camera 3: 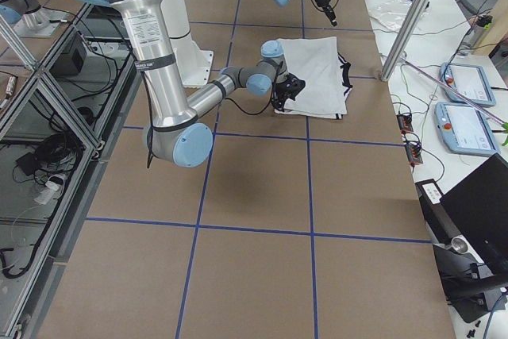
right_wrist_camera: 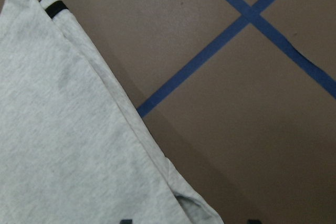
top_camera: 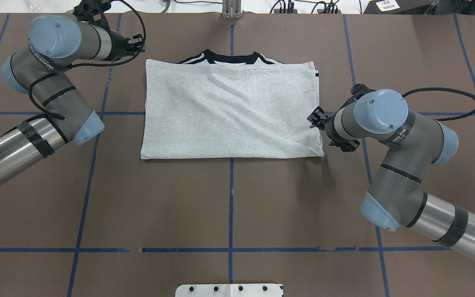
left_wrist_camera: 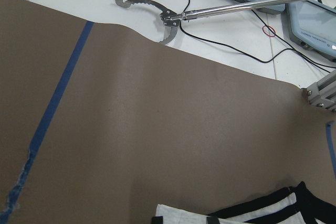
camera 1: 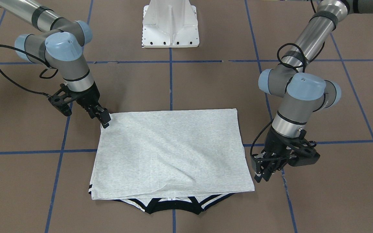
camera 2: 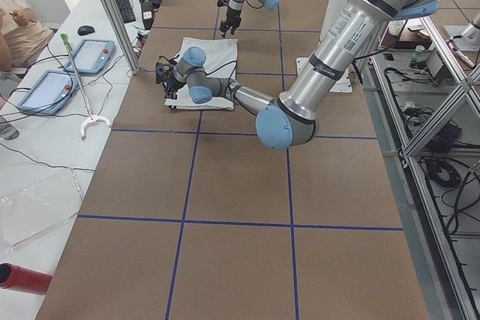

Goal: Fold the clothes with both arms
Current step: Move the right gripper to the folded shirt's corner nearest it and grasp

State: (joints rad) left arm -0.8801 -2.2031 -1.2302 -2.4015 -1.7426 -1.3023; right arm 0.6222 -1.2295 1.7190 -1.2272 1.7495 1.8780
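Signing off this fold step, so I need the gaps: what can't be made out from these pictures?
- Print on the T-shirt: hidden in every view; the cloth lies folded, plain side up.
- Right gripper: at the T-shirt's corner in the front-facing view; it is open, not pinching cloth.
- Left gripper: fingers dark and small in that view; overhead, its own arm covers most of it.

Pedestal base (top_camera: 229,290): cropped at the edge.
T-shirt (top_camera: 229,111): lower layers covered by top fold.
Left gripper (camera 1: 261,174): jaws part open.
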